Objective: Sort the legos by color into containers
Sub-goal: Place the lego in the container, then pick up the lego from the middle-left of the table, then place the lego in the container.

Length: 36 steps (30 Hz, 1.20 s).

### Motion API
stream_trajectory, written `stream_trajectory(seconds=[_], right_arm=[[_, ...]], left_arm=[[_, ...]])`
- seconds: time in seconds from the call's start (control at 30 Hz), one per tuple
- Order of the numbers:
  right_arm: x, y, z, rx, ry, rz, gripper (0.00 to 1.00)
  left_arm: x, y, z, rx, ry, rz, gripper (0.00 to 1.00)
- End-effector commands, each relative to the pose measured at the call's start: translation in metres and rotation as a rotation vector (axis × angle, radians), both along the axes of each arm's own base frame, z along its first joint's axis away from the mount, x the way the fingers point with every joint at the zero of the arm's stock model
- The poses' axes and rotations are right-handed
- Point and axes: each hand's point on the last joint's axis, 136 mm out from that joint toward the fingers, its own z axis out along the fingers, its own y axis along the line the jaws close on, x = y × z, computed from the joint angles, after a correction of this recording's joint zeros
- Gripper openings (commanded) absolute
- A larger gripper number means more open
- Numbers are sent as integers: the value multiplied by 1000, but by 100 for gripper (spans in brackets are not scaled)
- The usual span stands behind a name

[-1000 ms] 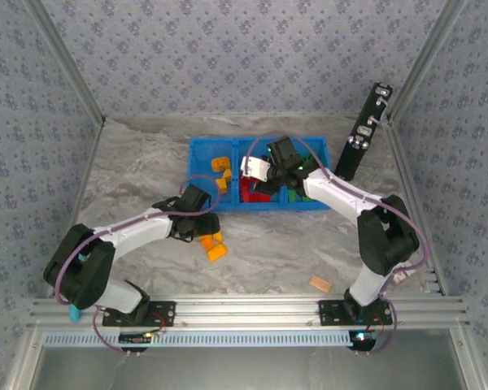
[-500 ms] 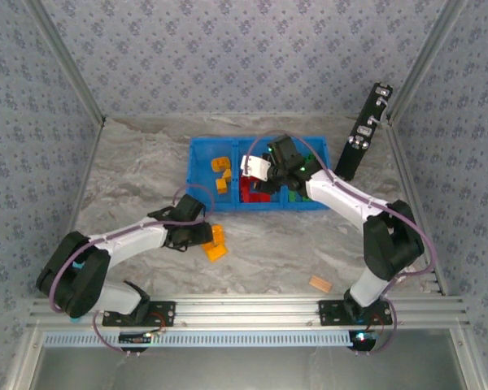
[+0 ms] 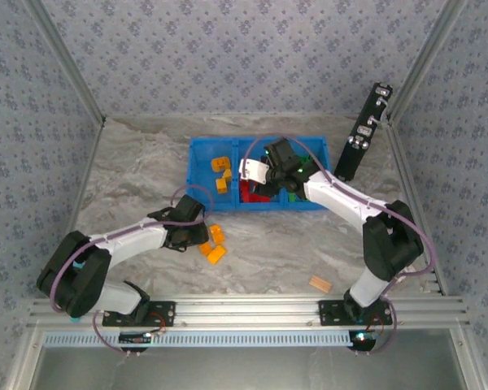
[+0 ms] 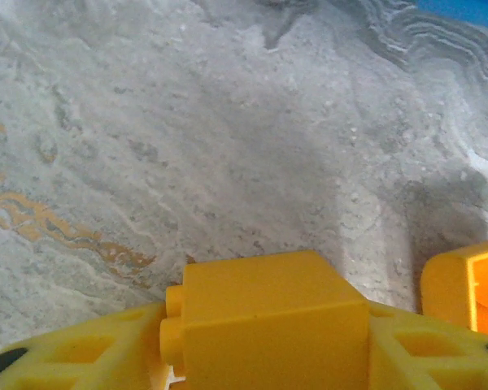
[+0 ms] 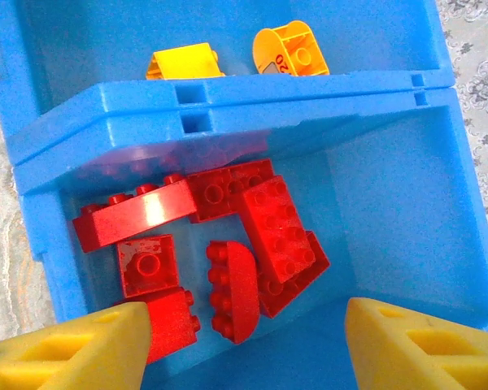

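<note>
Sorting well along, by the look of it; inside the blue three-compartment tray (image 3: pixel 203 158), sorted orange-yellow bricks (image 3: pixel 220 167) in the left compartment, a heap of red bricks (image 5: pixel 260 219) in the middle, green bricks (image 3: pixel 296 196) at the right, partly hidden behind the right arm. Left to do, as far as visible: a small cluster of loose orange-yellow bricks (image 3: pixel 215 254) on the table, near the tray's front wall. Between the closing yellow fingers of the left gripper (image 4: pixel 260 357), one not yet gripped orange-yellow brick (image 4: pixel 268 317) from that cluster, on the table; just beside it, a neighbouring brick (image 4: pixel 468 284). Above the red compartment, the right gripper (image 5: pixel 256 349), fingers wide apart and holding nothing. Underneath, a grey marbled tabletop (image 3: pixel 130 179); around it, walls papered in a blue-grey floral print; along the near edge, aluminium rails. At the far right, a black oblong device (image 3: pixel 363 134) propped against the wall; near the right arm's base, a tan block (image 3: pixel 320 283), well apart from the bricks.
</note>
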Motion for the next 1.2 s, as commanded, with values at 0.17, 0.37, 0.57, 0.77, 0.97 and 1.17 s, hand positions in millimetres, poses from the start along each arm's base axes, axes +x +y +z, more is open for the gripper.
stream_trajectory(seconds=[0.17, 0.37, 0.57, 0.77, 0.97, 1.17], right_arm=[[-32, 13, 43, 133, 14, -38, 67], [-54, 32, 63, 560, 308, -304, 99], [-64, 54, 19, 500, 535, -383, 99], [-67, 72, -7, 501, 557, -386, 99], [-100, 107, -9, 404, 442, -320, 99], [-128, 118, -36, 381, 514, -417, 91]], left_arm=[[-10, 16, -3, 79, 42, -8, 44], [15, 25, 66, 130, -116, -43, 37], [68, 15, 143, 69, -319, -73, 37], [141, -15, 153, 11, -407, -83, 36], [188, -50, 133, -35, -400, -121, 36], [211, -62, 109, -22, -370, -144, 36]])
